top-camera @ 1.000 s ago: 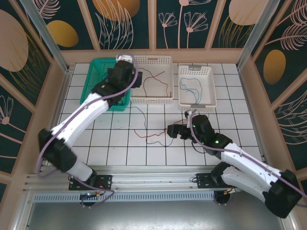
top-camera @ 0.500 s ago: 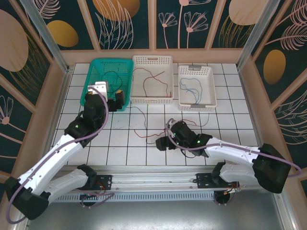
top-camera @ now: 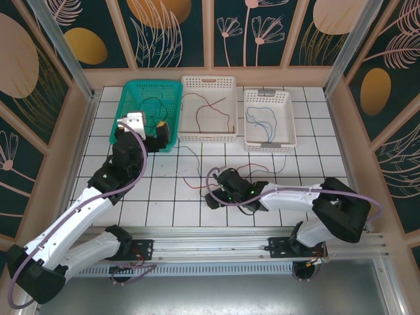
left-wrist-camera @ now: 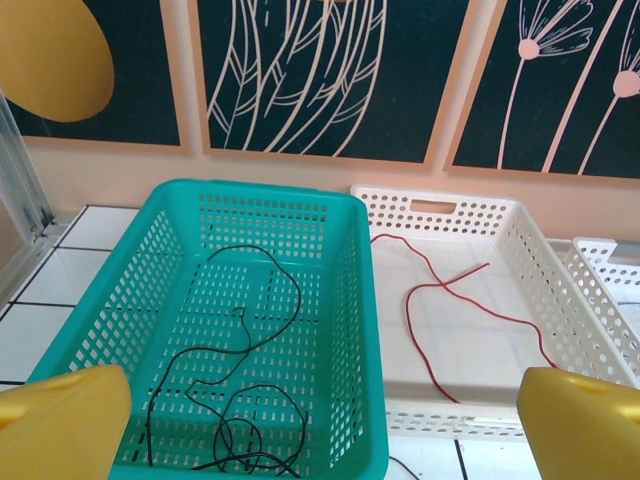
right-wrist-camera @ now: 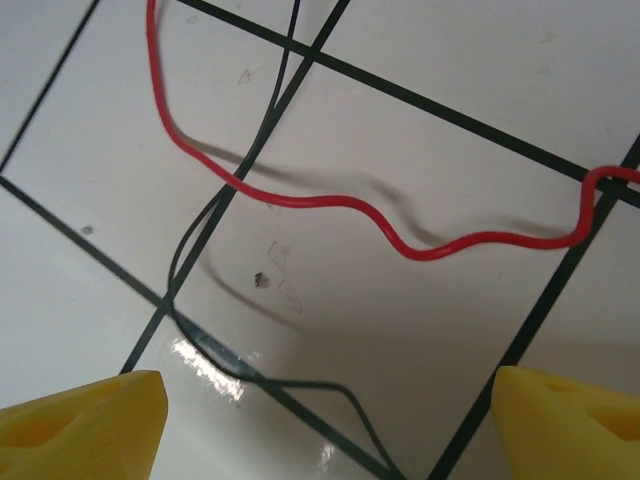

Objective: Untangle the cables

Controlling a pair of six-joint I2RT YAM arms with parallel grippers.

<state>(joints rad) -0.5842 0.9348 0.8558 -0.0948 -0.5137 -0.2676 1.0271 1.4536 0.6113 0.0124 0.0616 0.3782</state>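
Observation:
A red cable (right-wrist-camera: 300, 200) and a black cable (right-wrist-camera: 196, 262) lie crossed on the white tiles. My right gripper (right-wrist-camera: 320, 425) hovers low over them, open, with the black cable running between its yellow fingertips (right-wrist-camera: 90, 420). From above, that gripper (top-camera: 213, 195) sits at the tangle (top-camera: 194, 184) in the middle of the table. My left gripper (left-wrist-camera: 320, 430) is open and holds nothing, just in front of the teal basket (left-wrist-camera: 365, 300). Seen from above, it (top-camera: 141, 136) stands at the basket's near edge. Another black cable (left-wrist-camera: 250, 330) lies in that basket.
A white basket (top-camera: 209, 136) behind the tangle holds a red cable (left-wrist-camera: 440, 295). A second white basket (top-camera: 270, 146) to its right holds a pale blue cable (top-camera: 262, 121). Wooden walls and aluminium posts enclose the table.
My left arm has pulled back from above the baskets to the teal basket's near edge. The right gripper has slid left and lower onto the tangle, with its jaws a little narrower.

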